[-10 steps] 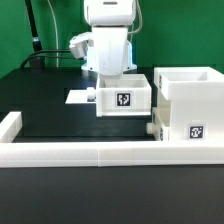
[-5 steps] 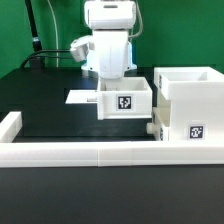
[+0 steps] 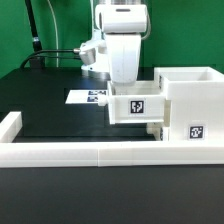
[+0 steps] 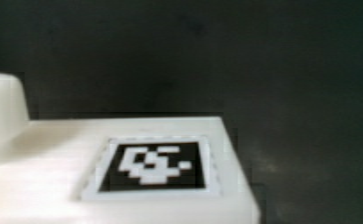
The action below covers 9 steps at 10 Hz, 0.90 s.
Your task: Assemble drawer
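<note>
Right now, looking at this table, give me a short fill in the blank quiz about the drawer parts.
1. The small tray under the robot arm carries a black-and-white square ____ on its front.
2. The large housing stands at the exterior view's ____ side.
3. The tabletop is coloured ____.
4. The border rail in front is coloured ____.

Missing words: tag; right; black; white

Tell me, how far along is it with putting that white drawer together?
Partway, it seems. The large housing stands by the border rail, with one knobbed tray apparently already slid in low down. In hand: the arm is over a second tray, right beside the housing; the fingers are hidden, so the grip can't be confirmed. Left to do: getting that tray into the housing.
</note>
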Each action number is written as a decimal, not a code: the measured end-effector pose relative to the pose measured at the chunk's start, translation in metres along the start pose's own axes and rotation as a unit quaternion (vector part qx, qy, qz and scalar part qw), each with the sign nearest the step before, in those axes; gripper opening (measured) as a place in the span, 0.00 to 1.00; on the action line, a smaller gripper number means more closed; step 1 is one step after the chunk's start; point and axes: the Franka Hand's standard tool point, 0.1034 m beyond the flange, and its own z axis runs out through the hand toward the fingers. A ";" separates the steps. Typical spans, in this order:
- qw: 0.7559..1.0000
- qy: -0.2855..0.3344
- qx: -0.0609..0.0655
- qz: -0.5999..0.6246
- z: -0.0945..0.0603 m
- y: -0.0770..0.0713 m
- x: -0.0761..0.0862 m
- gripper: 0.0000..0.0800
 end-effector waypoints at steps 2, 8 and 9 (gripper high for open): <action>1.000 0.000 0.001 0.002 0.001 -0.001 -0.001 0.06; 1.000 0.000 0.000 0.010 0.000 0.001 0.004 0.06; 1.000 -0.001 0.001 0.014 0.000 0.001 0.004 0.06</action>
